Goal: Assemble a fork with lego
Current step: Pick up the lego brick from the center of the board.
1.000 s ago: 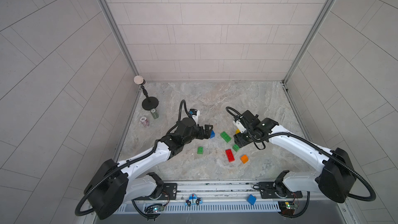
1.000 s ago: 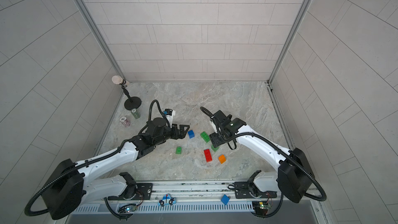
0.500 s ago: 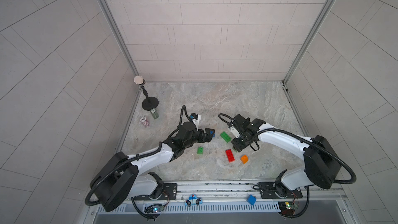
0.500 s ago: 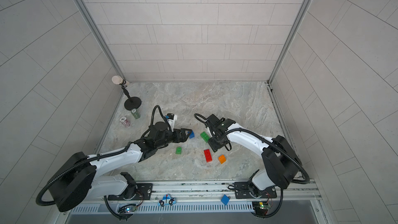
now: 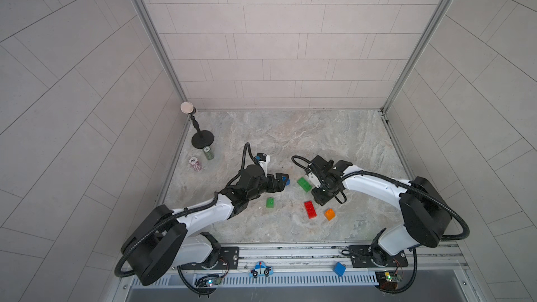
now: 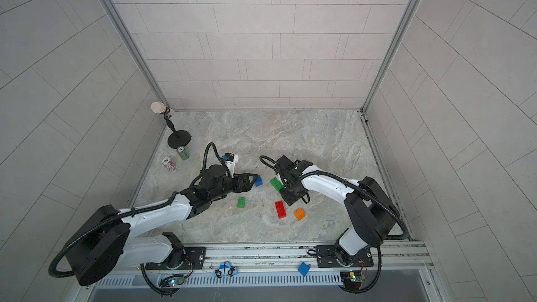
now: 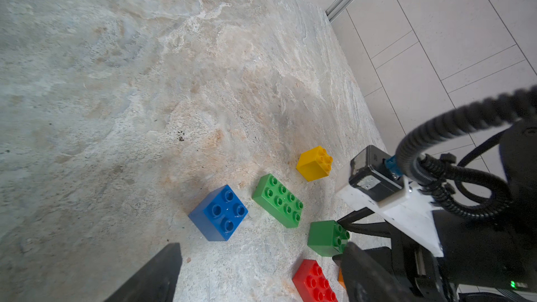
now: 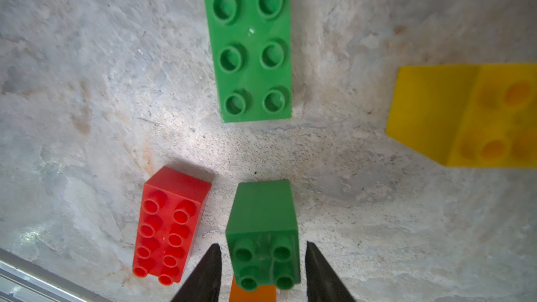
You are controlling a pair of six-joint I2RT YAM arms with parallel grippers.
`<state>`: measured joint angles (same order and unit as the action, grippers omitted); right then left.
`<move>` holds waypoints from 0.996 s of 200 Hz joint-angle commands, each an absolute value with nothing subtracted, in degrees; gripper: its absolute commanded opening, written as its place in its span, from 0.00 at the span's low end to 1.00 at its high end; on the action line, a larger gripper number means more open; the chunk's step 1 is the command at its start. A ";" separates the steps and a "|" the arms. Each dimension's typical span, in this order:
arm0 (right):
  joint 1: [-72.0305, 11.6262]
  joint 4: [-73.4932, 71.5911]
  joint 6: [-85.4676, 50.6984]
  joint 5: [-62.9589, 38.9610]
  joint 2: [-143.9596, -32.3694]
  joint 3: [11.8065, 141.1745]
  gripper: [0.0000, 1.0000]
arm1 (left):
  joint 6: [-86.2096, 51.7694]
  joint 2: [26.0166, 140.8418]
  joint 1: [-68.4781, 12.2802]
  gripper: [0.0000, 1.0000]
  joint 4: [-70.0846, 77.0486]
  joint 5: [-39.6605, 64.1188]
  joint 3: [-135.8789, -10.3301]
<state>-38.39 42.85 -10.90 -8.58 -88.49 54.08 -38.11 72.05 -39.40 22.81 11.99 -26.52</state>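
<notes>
Right fingers (image 8: 209, 274) spread astride small green brick (image 8: 263, 228), not touching, on worktop (image 5: 290, 140) toward front edge. Orange brick (image 8: 252, 293) sits just beside; a skewed pinch could twist the green or nudge orange. Left fingers (image 7: 157, 274) spread, blue brick (image 7: 220, 213) just ahead.

No text can be read; printed marks atop the pink chip stack (image 5: 195, 164) and green chip stack (image 5: 208, 152) are too small.

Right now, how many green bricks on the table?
3. A long green brick mid-table; a small green brick near the left arm; a second small green brick between the right gripper's jaws, hidden in both top views.
</notes>
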 commanded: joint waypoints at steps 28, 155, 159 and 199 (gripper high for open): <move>-38.85 43.16 -10.53 -7.82 -88.53 55.17 0.40 | -38.59 71.88 -39.27 0.89 24.08 11.54 -26.19; -48.90 54.88 -24.41 -0.44 -94.79 83.14 0.20 | -50.52 63.68 -26.64 0.87 26.98 17.85 -21.86; -49.00 55.20 -25.27 -0.44 -96.03 84.48 0.20 | -51.18 64.06 -26.10 0.87 28.42 18.54 -21.41; -50.41 58.24 -29.92 0.54 -105.85 93.74 0.17 | -53.79 67.02 -21.76 0.87 33.64 22.84 -18.60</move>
